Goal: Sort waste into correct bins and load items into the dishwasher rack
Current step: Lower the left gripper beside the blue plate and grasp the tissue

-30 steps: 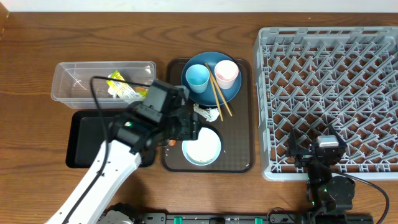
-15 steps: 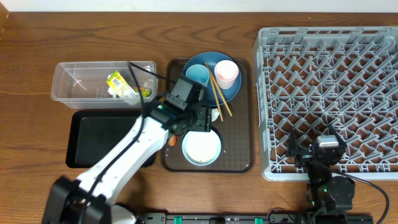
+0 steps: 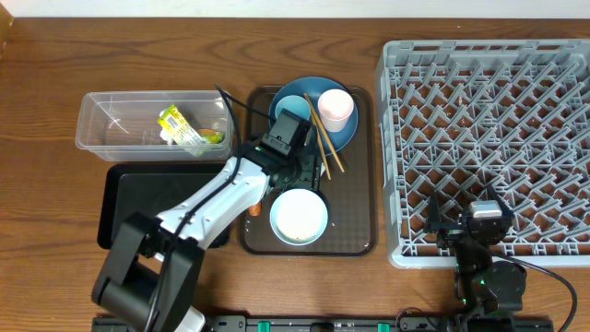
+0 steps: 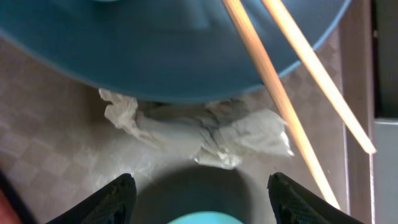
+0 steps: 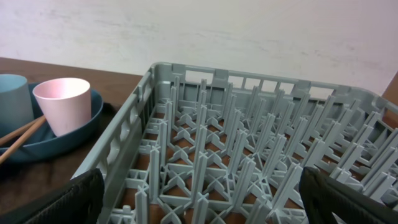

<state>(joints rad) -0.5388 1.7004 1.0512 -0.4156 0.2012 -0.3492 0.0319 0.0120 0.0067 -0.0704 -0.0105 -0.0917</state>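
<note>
Crumpled paper (image 4: 205,134), centre of the left wrist view, lies on the brown tray (image 4: 43,124) against the blue plate's (image 4: 155,56) rim: light, soft, best pinched across its thick middle. My left jaws stand apart, empty, just short of it; my right jaws gape empty. Overhead, my left arm (image 3: 221,198) largely hides it.

A brown wooden table (image 3: 138,46) fills my overhead view from edge to edge, its grain running left to right. In the middle of that frame a dark brown serving tray (image 3: 355,207) lies on it, rectangular with rounded corners, its long side running up and down the picture. In my left wrist view the tray's floor shows a fine checkered texture. At the upper-left edge of the overhead frame sits a tan sliver (image 3: 3,28), too little for me to name. A pale, mottled wall (image 5: 186,31) runs across the top of my right wrist view.
</note>
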